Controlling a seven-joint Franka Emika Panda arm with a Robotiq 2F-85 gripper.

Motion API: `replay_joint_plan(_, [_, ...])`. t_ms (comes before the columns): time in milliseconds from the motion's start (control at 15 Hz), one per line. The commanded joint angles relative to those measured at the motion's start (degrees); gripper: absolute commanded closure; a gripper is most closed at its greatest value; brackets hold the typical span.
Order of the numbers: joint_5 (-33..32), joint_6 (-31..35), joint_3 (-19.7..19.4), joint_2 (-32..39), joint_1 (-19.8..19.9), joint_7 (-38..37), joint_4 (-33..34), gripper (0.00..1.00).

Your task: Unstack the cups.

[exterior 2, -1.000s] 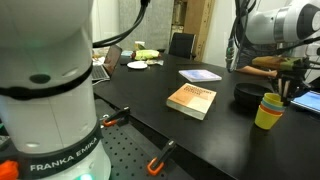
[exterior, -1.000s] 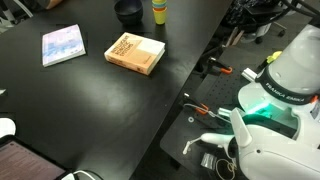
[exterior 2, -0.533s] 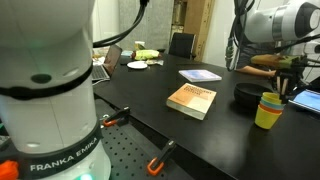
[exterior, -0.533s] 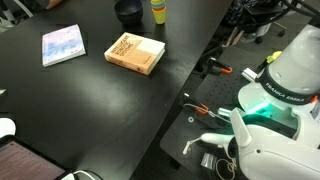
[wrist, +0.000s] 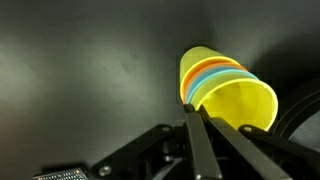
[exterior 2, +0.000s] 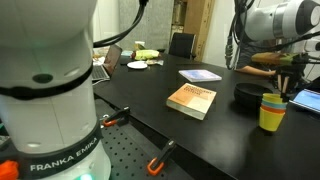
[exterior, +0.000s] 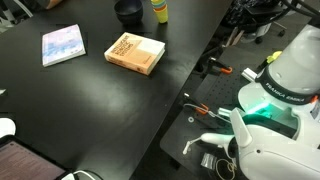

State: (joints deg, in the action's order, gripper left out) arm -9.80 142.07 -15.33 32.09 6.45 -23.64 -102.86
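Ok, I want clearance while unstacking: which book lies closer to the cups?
The tan book; it lies nearest the cups, while the pale blue book sits farther off.

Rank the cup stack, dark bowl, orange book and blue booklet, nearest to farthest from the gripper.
In an exterior view:
1. Cup stack, below the gripper.
2. Dark bowl, beside the stack.
3. Orange book, mid-table.
4. Blue booklet, far side.

Cups [wrist: 225, 90] smooth plastic w/ slight gloss; table [wrist: 80, 70] matt.
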Motion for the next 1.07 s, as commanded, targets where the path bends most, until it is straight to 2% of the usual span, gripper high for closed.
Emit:
replay_joint_plan(0, [3.52, 0.04, 0.64, -1.49, 0.95, 0.78, -0.67, 0.99])
replay_joint_plan(333, [8.14, 1.40, 0.70, -3.12, 1.81, 1.09, -1.64, 0.99])
replay_joint_plan(733, [7.78, 0.19, 0.06, -6.12, 1.61, 0.82, -1.50, 0.99])
replay_joint_plan(1000, [7.31, -3.08, 0.36, -8.91, 1.29, 1.36, -1.57, 0.99])
